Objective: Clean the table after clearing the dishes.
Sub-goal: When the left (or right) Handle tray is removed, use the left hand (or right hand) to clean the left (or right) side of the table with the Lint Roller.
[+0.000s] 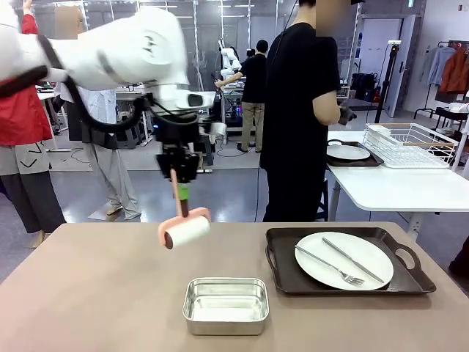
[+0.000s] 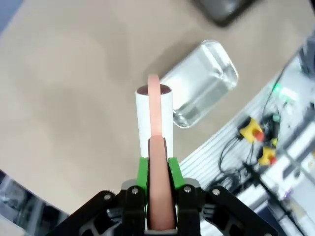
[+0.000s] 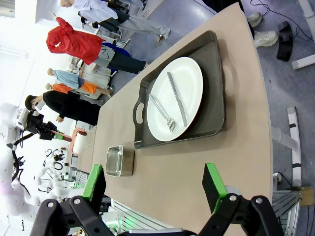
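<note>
On your table [image 1: 95, 293], the tray [image 1: 287, 284] sits at the right, with the plate [image 1: 315, 268] on it; the fork [image 1: 330, 265] and knife [image 1: 355, 260] lie side by side on the plate, fork to the left. The pan [image 1: 226, 305] stands near the front edge at the middle, left of the tray and apart from it. The roller [image 1: 185, 233], held in the left gripper [image 1: 180, 192], is over the table behind and left of the pan. A person [image 1: 297, 110] stands behind the far edge, and a smaller table [image 1: 396, 187] lies behind at the right with a rack [image 1: 410, 144] on it
</note>
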